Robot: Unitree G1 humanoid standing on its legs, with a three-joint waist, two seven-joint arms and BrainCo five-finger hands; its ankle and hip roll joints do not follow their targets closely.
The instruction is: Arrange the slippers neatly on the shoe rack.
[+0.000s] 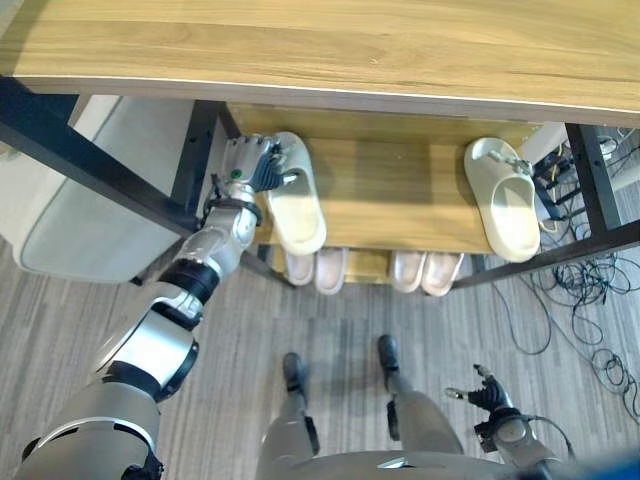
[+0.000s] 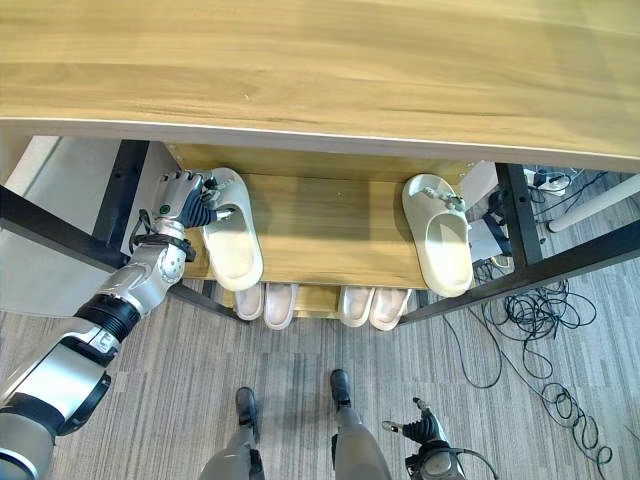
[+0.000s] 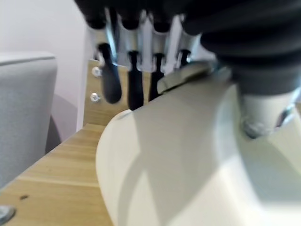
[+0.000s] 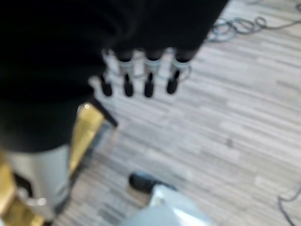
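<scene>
Right hand [image 1: 492, 398] hangs low near the floor, fingers loosely straight and holding nothing, idle; left hand [image 2: 185, 203] is up at the middle shelf [image 2: 330, 235] of the shoe rack [image 1: 596, 180], its fingers curled over the strap end of the left cream slipper [image 2: 235, 250]; left wrist view shows dark fingertips [image 3: 109, 82] hooked past the slipper's upper with the thumb on the near side, so a hold, not a push; slipper lies flat on the shelf at its left end, sole down, heel toward the front edge and slightly overhanging; matching right cream slipper [image 1: 505, 205] sits well apart at the far right end of the same shelf, also overhanging a bit; two pinkish pairs [image 1: 370, 270] on the lower shelf below; step in hand looks like setting or straightening the left slipper; best done by sliding it back so the heel clears the edge, keeping it parallel to the shelf side, then bringing it nearer its mate; risk: dragging it crooked against the rack post.
</scene>
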